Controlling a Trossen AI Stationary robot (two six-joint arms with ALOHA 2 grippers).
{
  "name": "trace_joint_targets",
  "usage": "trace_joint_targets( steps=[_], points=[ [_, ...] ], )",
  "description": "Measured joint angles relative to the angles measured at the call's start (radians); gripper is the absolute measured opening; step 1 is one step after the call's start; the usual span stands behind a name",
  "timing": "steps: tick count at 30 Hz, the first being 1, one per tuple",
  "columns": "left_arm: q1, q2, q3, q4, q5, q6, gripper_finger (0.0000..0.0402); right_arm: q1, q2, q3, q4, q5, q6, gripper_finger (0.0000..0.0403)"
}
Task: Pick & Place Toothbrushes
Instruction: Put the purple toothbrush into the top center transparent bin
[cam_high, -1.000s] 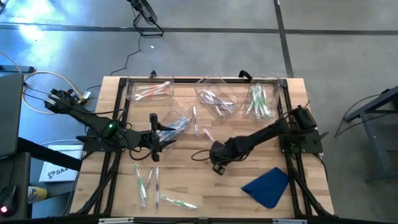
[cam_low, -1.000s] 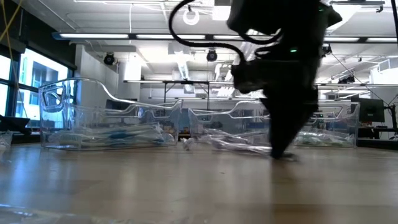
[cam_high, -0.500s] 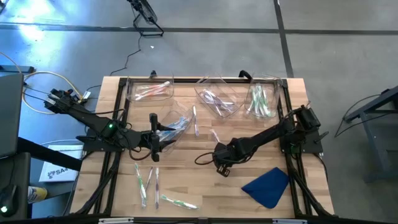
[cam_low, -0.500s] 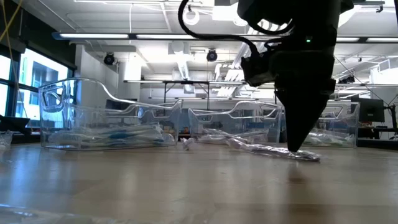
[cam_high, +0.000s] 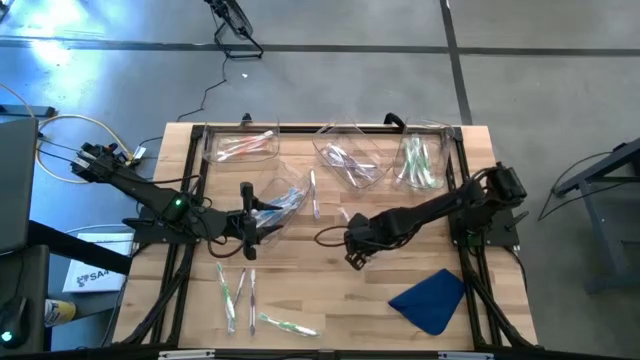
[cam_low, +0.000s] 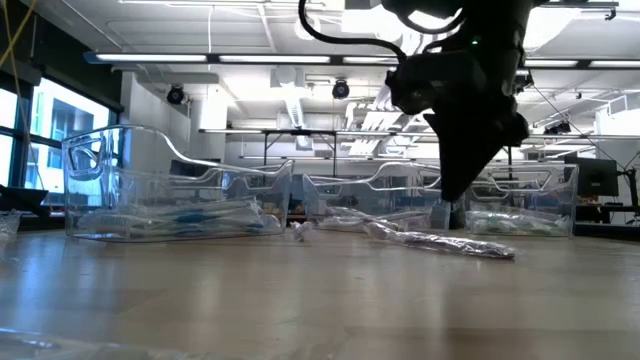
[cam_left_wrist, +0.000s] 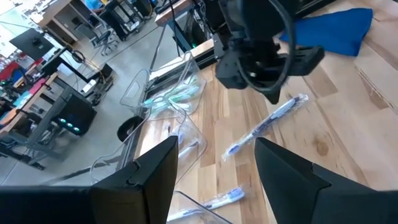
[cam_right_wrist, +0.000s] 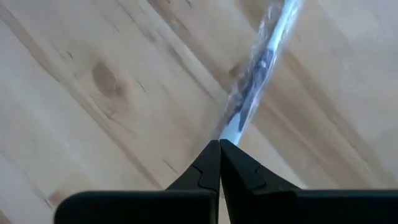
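Toothbrushes lie scattered over the table (cam_high: 320, 300). Going left to right: a few (cam_high: 238, 290) rest on the bare wood at the front left, and pink ones (cam_high: 243, 145) sit in the back-left bin (cam_high: 215, 150). The left gripper (cam_high: 247, 222) waits mid-left with its fingers (cam_left_wrist: 152, 171) half open, just beside a clear bin (cam_high: 285, 190) holding blue brushes. A wrapped blue toothbrush (cam_left_wrist: 267, 127) lies on the wood near the middle, in front of the right gripper (cam_high: 354, 258). That gripper hangs above the table with its tips (cam_right_wrist: 219, 163) pressed together and nothing between them; the brush (cam_right_wrist: 252, 93) is just past the tips, not held. Further right, two more bins (cam_high: 345, 160) at the back hold purple and green brushes (cam_high: 418, 160). A blue cloth (cam_high: 430, 298) lies at the front right.
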Motion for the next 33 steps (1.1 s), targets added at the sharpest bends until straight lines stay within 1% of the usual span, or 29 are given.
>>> trace_joint_targets(
  steps=[10, 33],
  points=[
    [0.000, 0.000, 0.000, 0.000, 0.000, 0.000, 0.0207, -0.020, -0.003, 0.000, 0.014, 0.006, -0.078, 0.0002],
    [0.000, 0.000, 0.000, -0.001, 0.000, 0.000, 0.0207, -0.020, -0.003, 0.000, 0.054, 0.014, -0.082, 0.0002]
  ],
)
